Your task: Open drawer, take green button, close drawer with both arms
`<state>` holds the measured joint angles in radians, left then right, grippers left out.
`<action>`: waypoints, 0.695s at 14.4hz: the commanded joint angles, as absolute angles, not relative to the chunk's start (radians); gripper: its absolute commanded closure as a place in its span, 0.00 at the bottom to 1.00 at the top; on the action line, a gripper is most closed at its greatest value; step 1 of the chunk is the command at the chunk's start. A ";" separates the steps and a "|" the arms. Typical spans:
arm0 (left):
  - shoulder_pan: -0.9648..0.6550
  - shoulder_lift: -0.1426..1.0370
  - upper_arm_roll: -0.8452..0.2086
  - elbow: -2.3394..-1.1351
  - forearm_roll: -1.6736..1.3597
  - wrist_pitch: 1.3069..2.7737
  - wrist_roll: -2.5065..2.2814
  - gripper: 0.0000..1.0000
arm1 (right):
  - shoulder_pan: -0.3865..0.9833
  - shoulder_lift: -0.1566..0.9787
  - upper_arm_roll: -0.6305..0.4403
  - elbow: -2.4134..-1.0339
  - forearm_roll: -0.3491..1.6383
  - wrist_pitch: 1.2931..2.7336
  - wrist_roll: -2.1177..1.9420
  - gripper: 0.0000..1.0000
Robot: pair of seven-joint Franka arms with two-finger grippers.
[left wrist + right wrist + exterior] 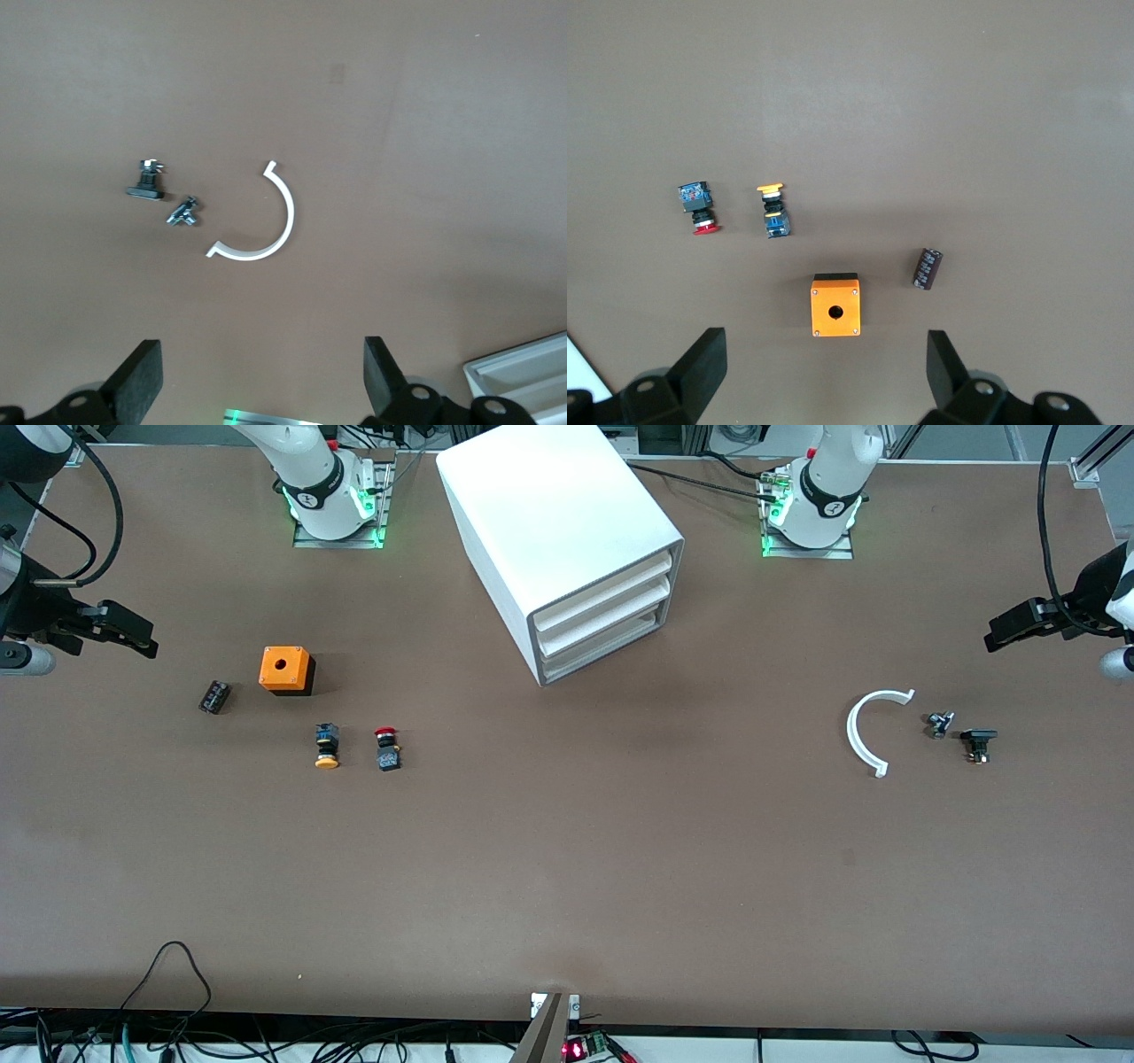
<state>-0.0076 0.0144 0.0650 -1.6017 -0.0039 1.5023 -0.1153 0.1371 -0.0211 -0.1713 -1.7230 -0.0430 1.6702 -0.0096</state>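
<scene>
The white cabinet (567, 531) stands at the middle of the table near the robot bases. Its three drawers are all shut; the lowest drawer (602, 646) sits flush in the front. The green-capped button is hidden. My left gripper (994, 638) hangs open and empty over the left arm's end of the table; in the left wrist view (261, 376) its fingers (142, 376) stand wide apart, and a corner of the cabinet (523, 372) shows. My right gripper (149, 645) hangs open and empty over the right arm's end; it also shows in the right wrist view (824, 365).
Toward the right arm's end lie an orange box (285, 670), a small black cylinder (214, 696), a yellow-capped button (327, 746) and a red-capped button (386, 747). Toward the left arm's end lie a white half ring (866, 731) and two small dark parts (939, 724) (977, 742).
</scene>
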 commanded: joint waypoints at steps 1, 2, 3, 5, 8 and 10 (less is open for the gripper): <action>-0.009 0.072 0.051 -1.600 -0.046 1.480 -0.094 0.00 | 0.141 -0.028 -0.173 -1.726 -0.031 1.663 -0.020 0.00; -0.006 0.069 0.022 -1.609 -0.048 1.489 -0.094 0.00 | 0.141 -0.028 -0.173 -1.726 -0.031 1.663 -0.020 0.00; -0.008 0.080 0.017 -1.611 -0.058 1.496 -0.092 0.00 | 0.141 -0.028 -0.173 -1.726 -0.031 1.664 -0.020 0.00; -0.012 0.118 -0.006 -1.620 -0.072 1.514 -0.087 0.00 | 0.141 -0.028 -0.173 -1.726 -0.031 1.664 -0.020 0.00; -0.012 0.156 -0.018 -1.614 -0.161 1.513 -0.084 0.00 | 0.141 -0.026 -0.173 -1.726 -0.031 1.664 -0.020 0.00; -0.015 0.237 -0.018 -1.635 -0.257 1.509 -0.086 0.00 | 0.141 -0.026 -0.173 -1.726 -0.031 1.664 -0.020 0.00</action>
